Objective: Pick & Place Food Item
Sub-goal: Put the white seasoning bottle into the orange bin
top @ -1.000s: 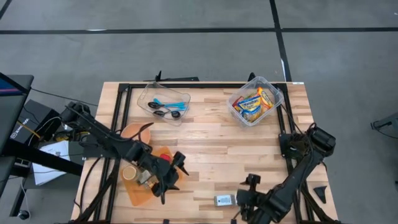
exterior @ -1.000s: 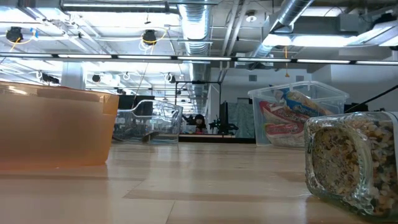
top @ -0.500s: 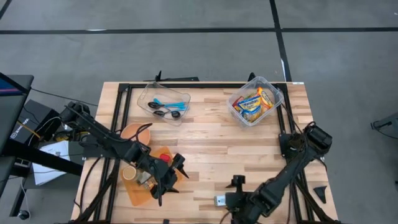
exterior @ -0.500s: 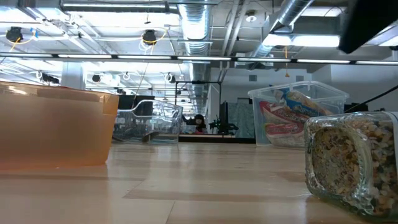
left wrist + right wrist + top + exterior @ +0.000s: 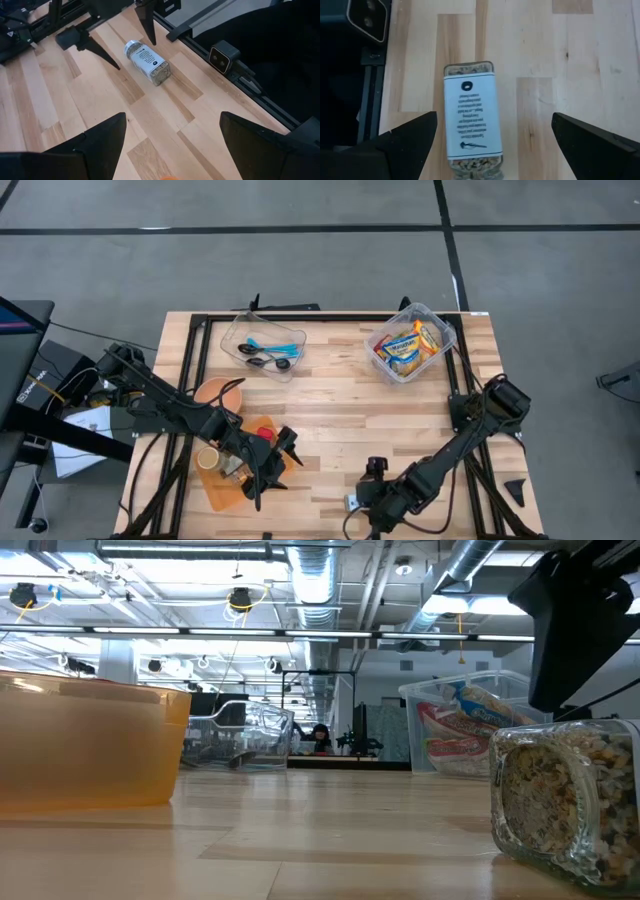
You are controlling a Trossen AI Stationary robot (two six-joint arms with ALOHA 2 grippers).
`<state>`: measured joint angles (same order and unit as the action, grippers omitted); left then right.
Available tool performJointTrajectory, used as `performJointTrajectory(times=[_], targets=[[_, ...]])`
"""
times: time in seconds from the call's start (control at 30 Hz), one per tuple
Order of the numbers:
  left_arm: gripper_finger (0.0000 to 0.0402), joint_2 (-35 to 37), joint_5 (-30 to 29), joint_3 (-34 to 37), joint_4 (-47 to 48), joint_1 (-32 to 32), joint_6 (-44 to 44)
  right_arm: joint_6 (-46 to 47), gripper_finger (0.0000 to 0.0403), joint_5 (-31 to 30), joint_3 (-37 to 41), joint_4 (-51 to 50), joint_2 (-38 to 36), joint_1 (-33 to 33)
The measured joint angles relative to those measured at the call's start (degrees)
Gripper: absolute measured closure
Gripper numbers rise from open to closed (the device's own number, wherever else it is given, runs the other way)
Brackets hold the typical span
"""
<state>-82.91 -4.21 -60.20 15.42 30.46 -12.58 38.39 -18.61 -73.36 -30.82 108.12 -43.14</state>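
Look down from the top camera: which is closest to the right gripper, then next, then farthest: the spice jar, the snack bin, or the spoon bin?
1. Spice jar, lying right under the right gripper, at the table's front edge.
2. Snack bin, back right corner.
3. Spoon bin, back left of centre.

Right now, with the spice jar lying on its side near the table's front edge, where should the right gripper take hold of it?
Across its middle, from straight above. The spice jar lies flat on the wooden table, label up, so its two long sides are free. The right gripper hangs over it, open, with a finger on each side: lowering and closing on the labelled body looks safest.
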Motion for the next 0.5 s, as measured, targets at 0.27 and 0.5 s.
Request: performJointTrajectory(times=[0.27,0.5], targets=[[0.0088,0.02,0.0,0.0,0.0,0.0,1.29,1.05,0.0014,0.21,0.19,1.43,0.49,-0.01],[0.0088,0.02,-0.01,0.0,-0.44,0.0,1.48,2.95,0.0014,2.81,0.2,2.7,5.5,-2.43]])
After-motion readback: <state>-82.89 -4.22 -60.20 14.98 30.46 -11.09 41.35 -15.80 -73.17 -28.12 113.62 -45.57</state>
